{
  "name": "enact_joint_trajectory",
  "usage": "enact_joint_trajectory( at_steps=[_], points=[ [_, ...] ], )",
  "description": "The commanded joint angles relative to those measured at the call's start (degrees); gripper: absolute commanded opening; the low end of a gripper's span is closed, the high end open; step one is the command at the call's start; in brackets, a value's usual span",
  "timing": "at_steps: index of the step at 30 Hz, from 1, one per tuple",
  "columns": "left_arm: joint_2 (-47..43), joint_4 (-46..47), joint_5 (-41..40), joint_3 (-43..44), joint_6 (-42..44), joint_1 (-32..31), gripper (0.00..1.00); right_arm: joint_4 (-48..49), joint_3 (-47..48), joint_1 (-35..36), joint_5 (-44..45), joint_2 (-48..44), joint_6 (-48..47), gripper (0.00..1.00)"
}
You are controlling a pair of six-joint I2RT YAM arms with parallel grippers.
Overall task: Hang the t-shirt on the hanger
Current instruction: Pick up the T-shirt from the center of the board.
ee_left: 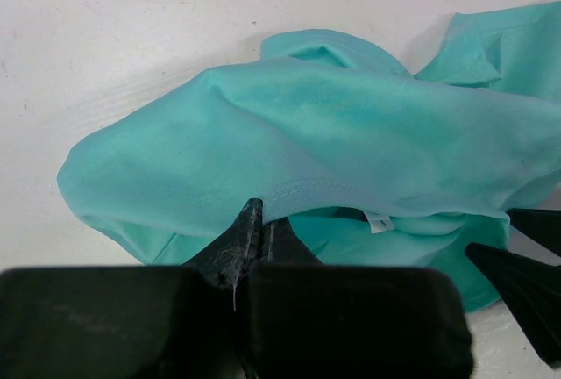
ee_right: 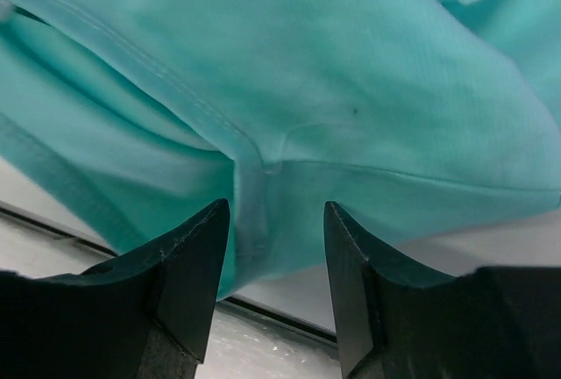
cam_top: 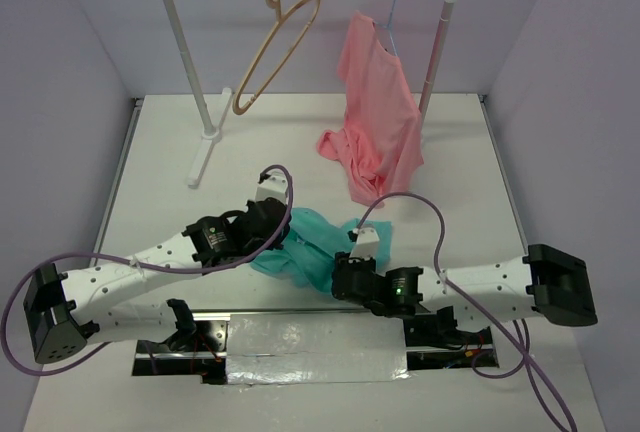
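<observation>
Overhead, one t-shirt (cam_top: pixel 312 249) lay crumpled between two claws, the left claw (cam_top: pixel 283 230) and the right claw (cam_top: pixel 340 270); one hanger (cam_top: pixel 280 47) and one pink shirt (cam_top: pixel 380 122) hung well beyond them. Only the left wrist view showed the left claw clenched on the hem. The right wrist view showed the right claw's fingers (ee_right: pixel 195 256) parted, a seam between them.

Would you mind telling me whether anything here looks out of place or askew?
Yes: the pink shirt droops off its blue wire hanger, its lower end heaped on the table. The wooden hanger hangs steeply tilted, and the t-shirt lies crumpled.
</observation>
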Motion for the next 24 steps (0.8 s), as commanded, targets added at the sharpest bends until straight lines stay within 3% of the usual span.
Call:
enact_joint_trajectory(
  at_steps=[1,3,4,7,10,12,17,20,24],
  points=[
    [-0.3,2.0,0.2,0.0,0.7,0.3,0.00,-1.6,2.3,0.8,4.0,2.9,5.4,0.50],
    [-0.4,2.2,0.2,-0.3,0.7,0.3,0.00,-1.7,2.3,0.8,4.9,3.5,6.2,0.41],
    [-0.3,2.2,-0.4,-0.5,0.7,0.4,0.00,-2.9,2.8,0.7,5.6,3.6,6.6,0.25],
    [-0.4,2.9,-1.1,-1.0,1.2,1.7,0.00,-9.1,6.7,-0.2,9.7,2.2,5.8,0.00],
    [-0.2,4.4,1.7,0.3,4.1,7.3,0.00,-9.6,12.0,-6.5,8.1,-1.4,-6.2,0.00],
    [0.0,3.8,1.9,2.4,5.9,11.9,0.00,-8.5,14.3,-13.8,2.5,-4.8,-15.9,0.00],
    [-1.7,-2.0,0.9,10.3,5.6,12.9,0.00,-14.5,24.7,-19.5,-0.5,-8.4,-25.6,0.00],
    [-5.5,0.0,2.6,6.1,2.8,11.1,0.00,-17.4,27.1,-19.5,-3.7,-7.9,-29.0,0.00],
    [-11.2,6.4,3.3,-8.1,-1.7,5.1,0.00,-14.1,20.6,-18.8,-9.4,-7.2,-29.9,0.00]
  ],
)
